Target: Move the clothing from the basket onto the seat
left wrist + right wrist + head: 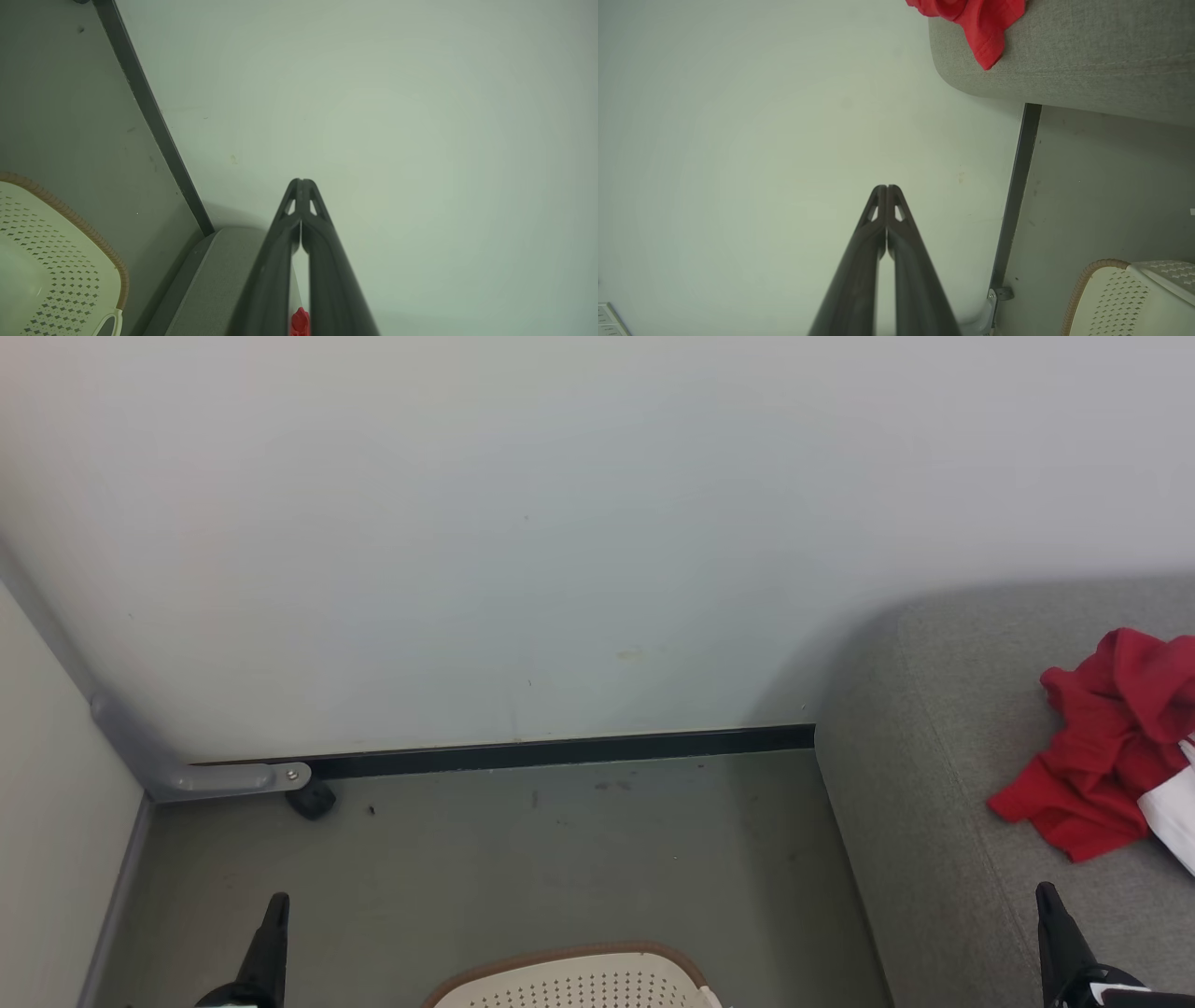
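— Cream plastic with a brown rim: the basket (pixel 579 982) is sitting nearest, between the left gripper (pixel 301 183) and the right gripper (pixel 887 187).
— Are the fingers gripping anything?
— Both pairs are pressing together, tips touching. Right of the basket and farther off, the clothing (pixel 1111 747) is lying crumpled on the grey seat (pixel 934 728).

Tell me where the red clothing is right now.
In the head view the red clothing lies crumpled on the grey seat at the far right, just beyond the right gripper and well right of the basket.
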You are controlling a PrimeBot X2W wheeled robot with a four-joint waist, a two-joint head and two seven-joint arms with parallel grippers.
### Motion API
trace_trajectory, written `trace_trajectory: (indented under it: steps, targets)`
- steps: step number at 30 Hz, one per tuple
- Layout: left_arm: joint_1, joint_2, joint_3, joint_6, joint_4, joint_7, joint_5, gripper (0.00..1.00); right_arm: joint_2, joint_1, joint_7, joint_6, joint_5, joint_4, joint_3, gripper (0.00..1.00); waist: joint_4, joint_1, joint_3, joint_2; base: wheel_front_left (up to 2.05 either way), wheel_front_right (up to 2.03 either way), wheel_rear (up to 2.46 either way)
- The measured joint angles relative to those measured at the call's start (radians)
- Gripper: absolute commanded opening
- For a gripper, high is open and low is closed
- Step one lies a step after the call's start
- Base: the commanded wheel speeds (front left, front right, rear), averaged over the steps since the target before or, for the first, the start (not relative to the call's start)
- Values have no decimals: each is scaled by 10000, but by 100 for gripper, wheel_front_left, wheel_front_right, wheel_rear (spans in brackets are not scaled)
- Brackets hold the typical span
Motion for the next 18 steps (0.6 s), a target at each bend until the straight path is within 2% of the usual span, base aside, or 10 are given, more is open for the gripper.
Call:
trace_trajectory:
  steps: [18]
  targets:
    - [0, 0, 0, -2, 0, 0, 0, 0, 0, 0, 0, 0, 0, -2, 0, 0, 0, 0, 0, 0, 0, 0, 0]
